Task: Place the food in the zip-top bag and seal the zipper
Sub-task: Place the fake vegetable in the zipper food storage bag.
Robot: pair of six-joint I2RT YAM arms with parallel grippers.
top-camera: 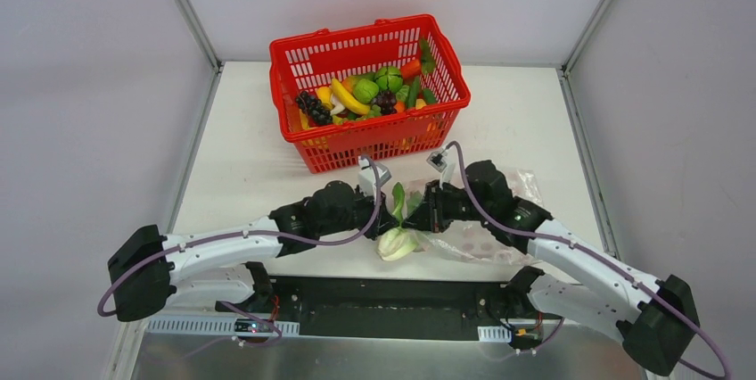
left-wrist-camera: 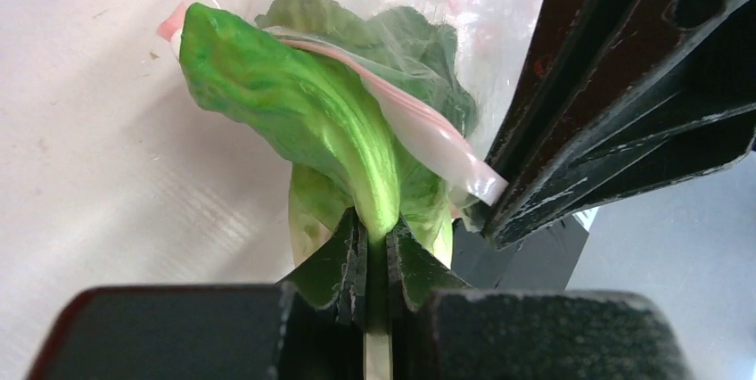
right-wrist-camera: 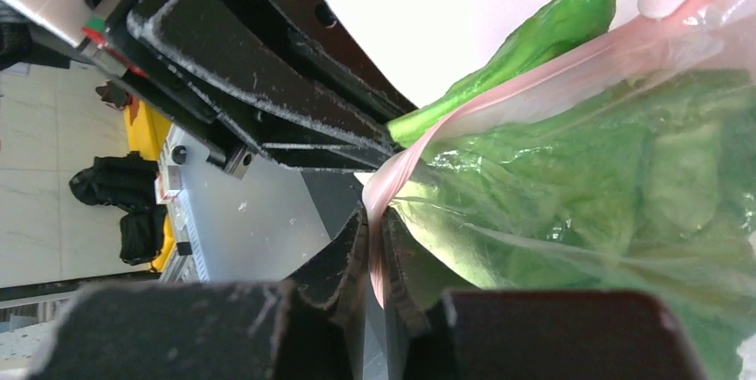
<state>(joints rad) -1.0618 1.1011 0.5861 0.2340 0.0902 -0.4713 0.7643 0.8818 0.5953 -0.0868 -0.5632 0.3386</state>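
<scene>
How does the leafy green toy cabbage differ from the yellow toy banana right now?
The leafy green-and-white toy cabbage is pinched by the left gripper, its leaves partly inside the clear plastic bag; the yellow toy banana lies untouched in the red mesh basket. The cabbage is ruffled, the banana smooth and curved. Both are toy food.

Zip-top bag (top-camera: 474, 243) partly hidden beneath the right arm (top-camera: 571, 251), cabbage (left-wrist-camera: 299, 108) base masked by the left gripper (left-wrist-camera: 375, 242) — food (top-camera: 355, 97) low in the basket (top-camera: 374, 150) unidentifiable.
</scene>
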